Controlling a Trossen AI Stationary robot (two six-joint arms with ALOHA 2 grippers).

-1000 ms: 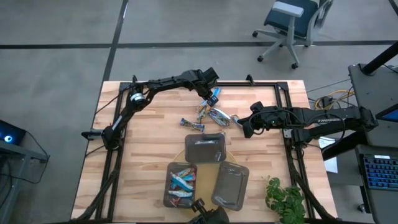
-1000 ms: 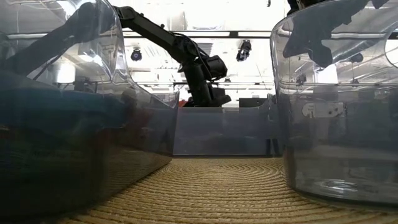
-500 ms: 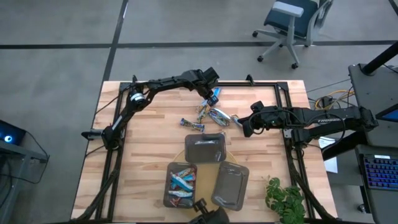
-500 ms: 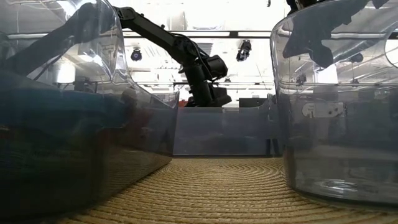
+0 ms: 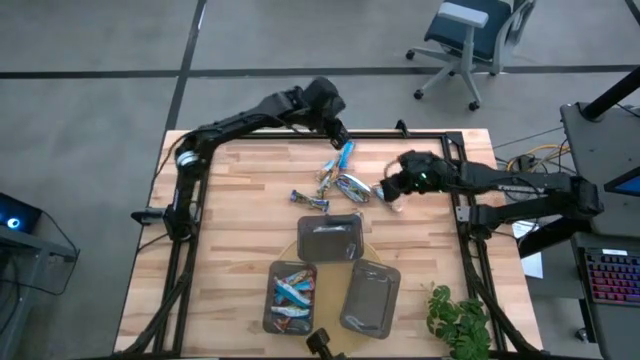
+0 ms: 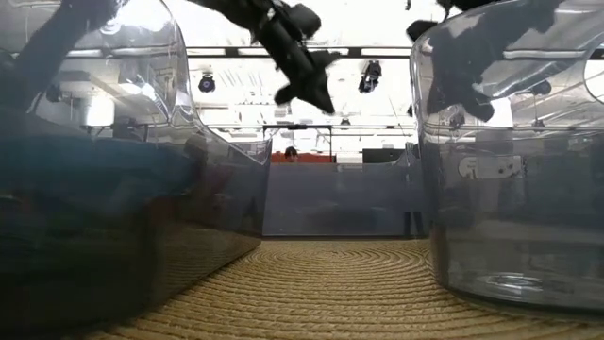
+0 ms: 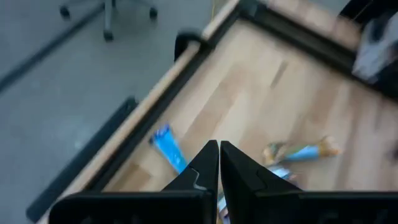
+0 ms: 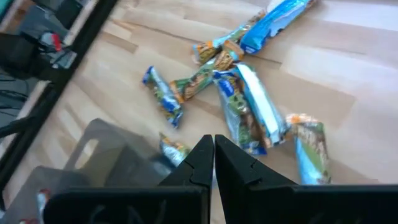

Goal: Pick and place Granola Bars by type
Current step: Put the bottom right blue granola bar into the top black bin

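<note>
Now both arms have lifted away from the table, and neither carries anything, so no bar is on its way to a tray. The left gripper [image 5: 335,128] has its fingers together well above the far blue bar [image 5: 345,153]. The right gripper [image 5: 392,190], likewise pressed together, hangs beside the loose granola bars [image 8: 242,99], crinkly and shiny on pale wood. One dark tray [image 5: 270,300] near the front holds blue bars.

Robotics lab or workshop. Wooden table [image 5: 240,230] on bare concrete floor [image 5: 90,60], office chair [image 5: 470,35] pushed aside. Keyboard [image 5: 612,280] and loose cables [image 5: 525,155] alongside; ceiling lights [image 6: 207,83] overhead.
</note>
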